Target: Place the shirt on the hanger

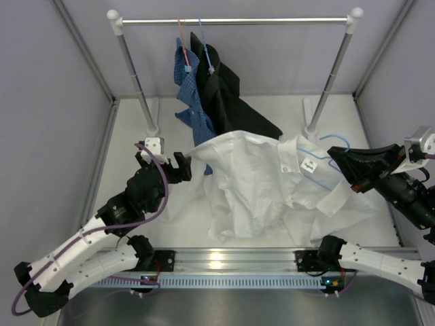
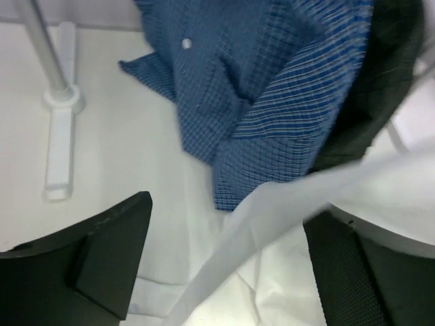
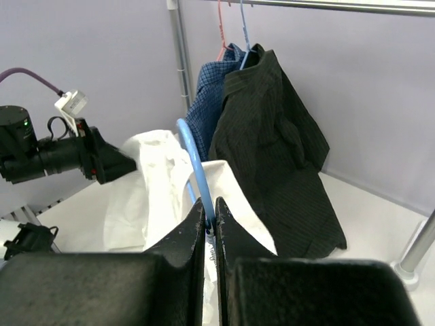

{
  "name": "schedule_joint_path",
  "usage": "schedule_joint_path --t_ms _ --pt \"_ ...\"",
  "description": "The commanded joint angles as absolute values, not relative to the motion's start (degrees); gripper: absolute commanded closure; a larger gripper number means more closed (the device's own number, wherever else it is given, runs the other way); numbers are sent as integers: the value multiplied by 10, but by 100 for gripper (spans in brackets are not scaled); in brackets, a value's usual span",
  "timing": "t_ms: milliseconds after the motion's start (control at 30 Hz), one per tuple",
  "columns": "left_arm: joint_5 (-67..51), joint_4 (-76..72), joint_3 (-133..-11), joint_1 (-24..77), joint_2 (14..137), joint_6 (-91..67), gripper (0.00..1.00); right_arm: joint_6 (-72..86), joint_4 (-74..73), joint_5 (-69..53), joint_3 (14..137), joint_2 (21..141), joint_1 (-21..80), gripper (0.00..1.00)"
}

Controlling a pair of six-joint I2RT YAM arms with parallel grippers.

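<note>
shirt (image 1: 272,183): hanging crumpled above mid-bench, reaching toward the right edge | hanger (image 3: 195,159): at the shirt, pinched by your right end effector (image 3: 209,214) | left end effector (image 1: 163,164): spread, shirt fabric between its jaws

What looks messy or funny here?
The large white collared shirt hangs crumpled above the table. The thin light-blue wire hanger pokes out of it, pinched in the right claw.

White table (image 1: 129,136), crumpled white shirt (image 1: 265,180) hanging above its middle, clothes rack feet (image 1: 151,115) standing at the back.
</note>
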State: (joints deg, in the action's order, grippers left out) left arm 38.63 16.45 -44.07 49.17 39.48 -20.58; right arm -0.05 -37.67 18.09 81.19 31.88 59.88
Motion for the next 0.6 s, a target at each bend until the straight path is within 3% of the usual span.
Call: schedule_joint_path --t_ms 0,167,267,400,567 --pt "291 178 -517 490 383 -168 2 -16 -317 141 852 347 595 100" --pt "81 201 -698 490 379 -84 2 -40 -380 73 976 429 595 100" --pt "-61 257 -863 490 456 -34 2 -60 -407 17 1042 482 595 100" --pt "-213 415 -1127 490 649 66 2 -92 -444 -10 1125 561 595 100" --pt "-384 476 -1166 490 728 162 2 -130 -496 -109 1166 595 595 100"
